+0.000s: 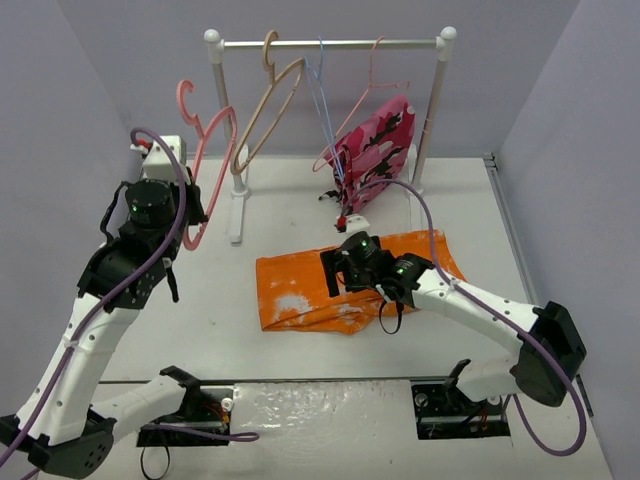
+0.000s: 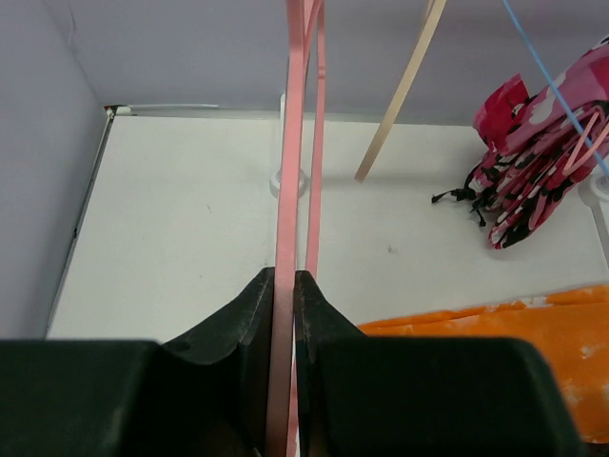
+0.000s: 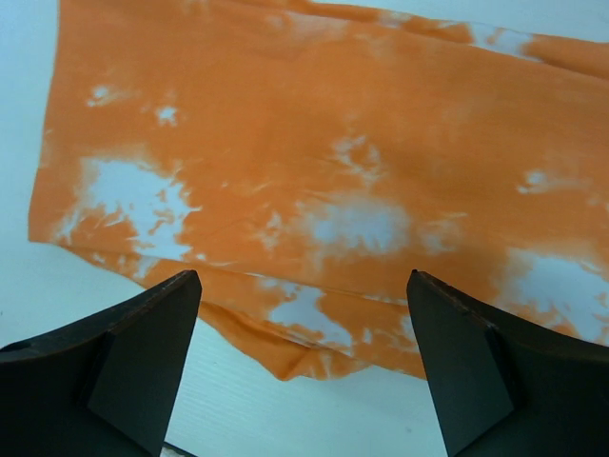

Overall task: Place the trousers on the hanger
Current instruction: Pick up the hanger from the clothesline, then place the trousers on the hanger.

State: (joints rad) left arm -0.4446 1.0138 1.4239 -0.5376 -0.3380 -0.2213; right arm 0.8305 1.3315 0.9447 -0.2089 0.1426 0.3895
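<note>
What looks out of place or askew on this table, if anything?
Nothing is spilled or damaged. The pink hanger is off the rail, clamped in the left gripper. The camouflage garment hangs bunched and lopsided near the rail's right end, sagging toward the table. The orange trousers lie flat under the open right gripper.

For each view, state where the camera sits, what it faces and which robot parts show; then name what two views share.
Top external: above, behind both visible arms, facing the clothes rail.
Left wrist: looks along the left gripper, shut on the pink hanger.
Right wrist: looks down past the open right gripper at the orange trousers.
Shared: all views show the trousers.
</note>
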